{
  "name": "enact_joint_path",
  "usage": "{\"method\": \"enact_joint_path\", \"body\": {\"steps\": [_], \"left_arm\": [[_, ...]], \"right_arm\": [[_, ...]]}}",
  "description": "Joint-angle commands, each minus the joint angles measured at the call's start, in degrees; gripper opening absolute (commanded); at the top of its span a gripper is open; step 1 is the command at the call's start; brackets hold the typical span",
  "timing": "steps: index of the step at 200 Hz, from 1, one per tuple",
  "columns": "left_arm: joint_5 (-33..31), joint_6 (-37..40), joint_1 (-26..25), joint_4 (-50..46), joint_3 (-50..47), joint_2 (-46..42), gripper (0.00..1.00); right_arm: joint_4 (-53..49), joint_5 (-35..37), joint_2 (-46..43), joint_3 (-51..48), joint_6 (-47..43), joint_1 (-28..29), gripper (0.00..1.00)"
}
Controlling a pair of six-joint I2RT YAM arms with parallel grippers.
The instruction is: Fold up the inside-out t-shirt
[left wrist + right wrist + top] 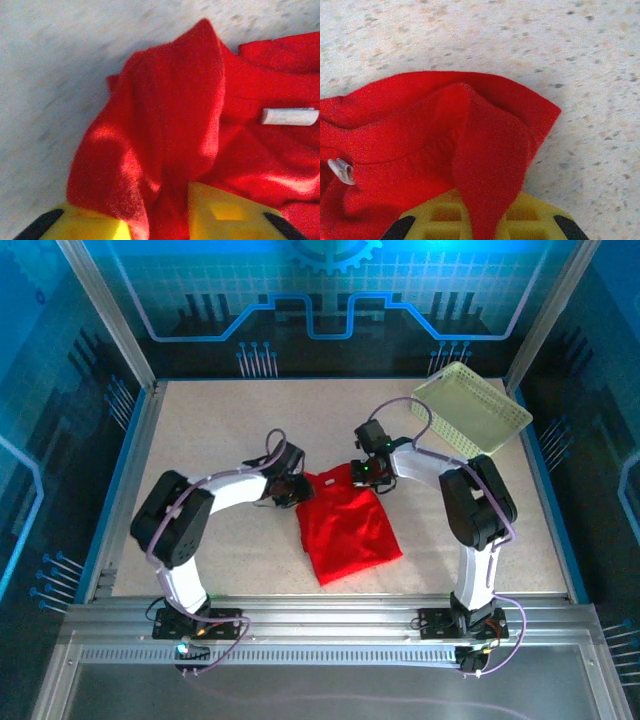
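So the bright red soft cloth t-shirt (348, 525) sits rumpled in the middle of the speckled beige desk (220, 430), right between the two arms. Its long axis runs from the far edge back toward the arm bases, skewed a bit to the right. That's what matters here, since both end effectors are on the far edge and the rest of the cloth lies on the near side of them. My guess is the fold has to bring that edge toward the bases. The left end effector (297, 488) is at the far-left corner, and up close its yellow fingers (220, 212) are open around a raised ridge of red cloth. The right end effector (368, 475) is at the far-right corner, pinched shut on a flap that runs down between its fingers (520, 215). Neither arm looks nearer. The small white tag (290, 116) lies between the two grippers. The pale yellow-green plastic lattice basket (470, 408) is well apart in the far-right corner. I can't make out the sleeves or how many layers the right pinch holds, and the fingers are cut off at the frame bottom.
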Motion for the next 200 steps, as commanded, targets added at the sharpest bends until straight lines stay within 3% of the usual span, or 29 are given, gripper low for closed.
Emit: {"method": "enact_joint_path", "body": {"steps": [1, 41, 64, 149, 200], "left_arm": [[-3.87, -1.93, 0.45, 1.17, -3.91, -4.32, 0.44], [-1.88, -2.36, 4.57, 1.15, -3.6, -5.59, 0.59], [-0.36, -2.08, 3.95, -0.1, -0.56, -3.21, 0.64], [2.23, -6.78, -0.16, 4.15, 6.46, 10.22, 0.63], [4.1, -7.3, -1.73, 7.38, 10.34, 16.54, 0.49]], "right_arm": [[0.3, 0.74, -2.25, 0.18, -2.09, 0.09, 0.14], [-3.28, 2.81, -1.27, 4.19, -4.51, -0.81, 0.5], [-3.87, 2.25, -1.03, 4.27, -5.34, -0.7, 0.58], [-2.86, 1.77, 2.75, 1.72, -2.07, -0.09, 0.63], [-1.37, -2.58, 4.51, 1.69, -1.34, 0.39, 0.57]]}}
